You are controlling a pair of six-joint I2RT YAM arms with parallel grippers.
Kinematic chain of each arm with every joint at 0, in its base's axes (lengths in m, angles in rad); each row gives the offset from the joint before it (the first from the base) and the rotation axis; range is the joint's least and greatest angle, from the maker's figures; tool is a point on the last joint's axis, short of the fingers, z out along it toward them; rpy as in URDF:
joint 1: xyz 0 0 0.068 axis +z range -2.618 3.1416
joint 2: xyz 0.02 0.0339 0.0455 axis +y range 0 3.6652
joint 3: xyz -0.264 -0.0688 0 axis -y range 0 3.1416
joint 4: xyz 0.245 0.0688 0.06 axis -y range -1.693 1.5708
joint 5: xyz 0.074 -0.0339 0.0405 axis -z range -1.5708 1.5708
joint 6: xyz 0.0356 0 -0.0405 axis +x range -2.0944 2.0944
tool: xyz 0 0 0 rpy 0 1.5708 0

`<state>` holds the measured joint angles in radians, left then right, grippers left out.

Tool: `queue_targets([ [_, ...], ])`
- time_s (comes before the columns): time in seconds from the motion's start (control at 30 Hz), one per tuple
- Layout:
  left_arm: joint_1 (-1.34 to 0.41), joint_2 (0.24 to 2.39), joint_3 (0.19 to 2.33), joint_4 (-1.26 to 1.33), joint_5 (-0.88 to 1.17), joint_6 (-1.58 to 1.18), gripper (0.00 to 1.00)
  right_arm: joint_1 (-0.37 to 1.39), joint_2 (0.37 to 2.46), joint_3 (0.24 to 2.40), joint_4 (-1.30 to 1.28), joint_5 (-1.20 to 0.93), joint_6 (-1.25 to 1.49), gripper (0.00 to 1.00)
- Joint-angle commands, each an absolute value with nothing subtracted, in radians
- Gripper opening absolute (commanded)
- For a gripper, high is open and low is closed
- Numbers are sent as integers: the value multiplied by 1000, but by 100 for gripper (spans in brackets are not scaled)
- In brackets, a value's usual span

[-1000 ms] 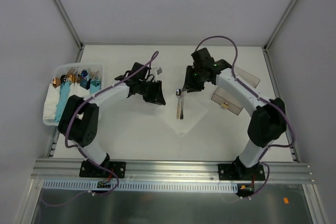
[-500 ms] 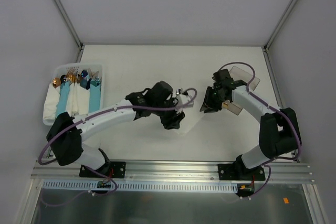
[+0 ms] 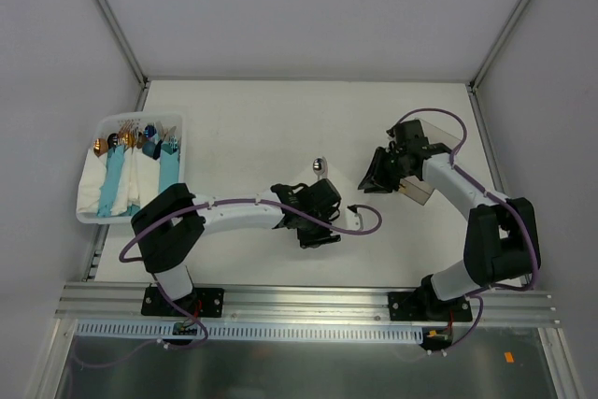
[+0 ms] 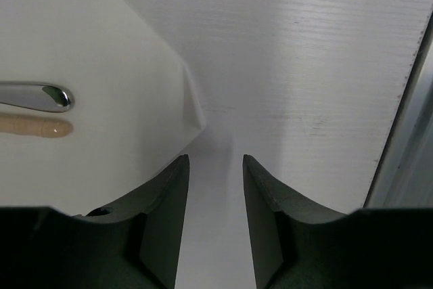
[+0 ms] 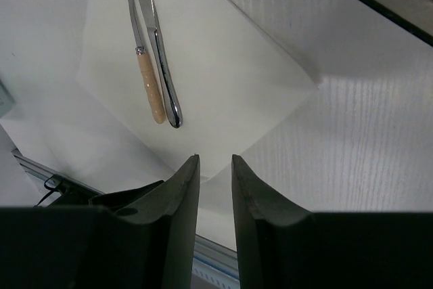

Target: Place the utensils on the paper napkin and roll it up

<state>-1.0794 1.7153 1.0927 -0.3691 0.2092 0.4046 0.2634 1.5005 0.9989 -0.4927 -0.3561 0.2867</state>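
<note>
Utensils (image 5: 149,86) cut off, R wrist cam

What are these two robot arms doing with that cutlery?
They are wrapping cutlery in a paper napkin. The utensils lie together on the white napkin, which is spread flat on the table. The left gripper is down at one corner of the napkin and the right gripper is close to its edge. Both have their jaws slightly apart and hold nothing. The rolling has not started yet.

2 utensils (image 5: 149,86), 1 paper napkin (image 5: 223,79), 1 clear tray (image 3: 448,140), 1 white bin (image 3: 82,205).
</note>
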Motion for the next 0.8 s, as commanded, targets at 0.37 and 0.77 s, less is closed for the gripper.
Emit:
queue_targets([
  [0.37, -1089, 1756, 1129, -311, 196, 430, 38, 265, 1516, 1011, -472, -385, 284, 28],
  [0.77, -1098, 1785, 1121, -268, 195, 403, 34, 265, 1543, 1009, -465, -388, 279, 28],
])
